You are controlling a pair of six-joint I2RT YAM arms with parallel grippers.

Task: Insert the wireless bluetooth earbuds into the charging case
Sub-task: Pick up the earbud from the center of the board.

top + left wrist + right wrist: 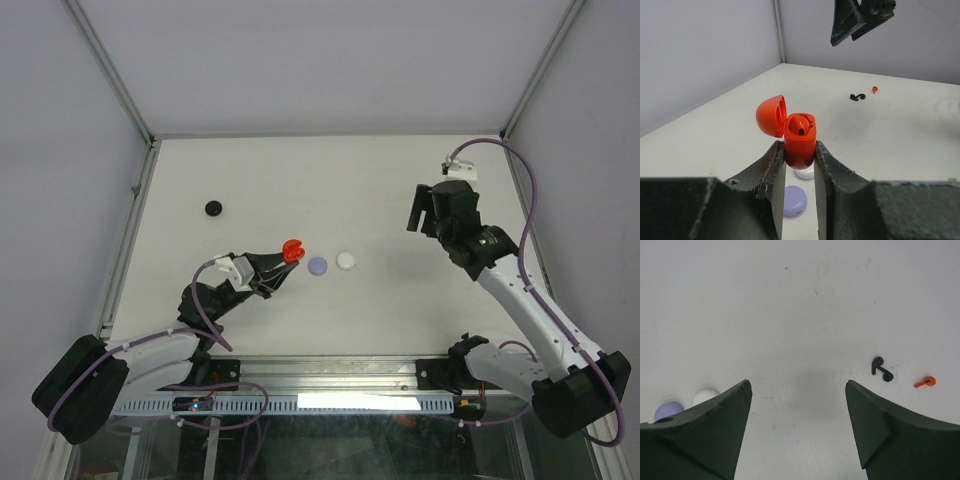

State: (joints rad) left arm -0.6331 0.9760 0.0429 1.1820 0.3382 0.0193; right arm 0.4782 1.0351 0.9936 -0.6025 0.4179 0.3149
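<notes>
Orange charging case [800, 137] — lid hinged open, one orange earbud [800, 125] seated inside — clamped upright between the fingers of the left gripper [800, 165], close to a lilac case [795, 200] and a white case [805, 173]. Right gripper [797, 390]: fingers wide apart, holding nothing. Loose orange earbud [926, 382] and two black earbuds [882, 368] lie together on the table [300, 180], just outside one of its fingers — well apart from the charging case.
</notes>
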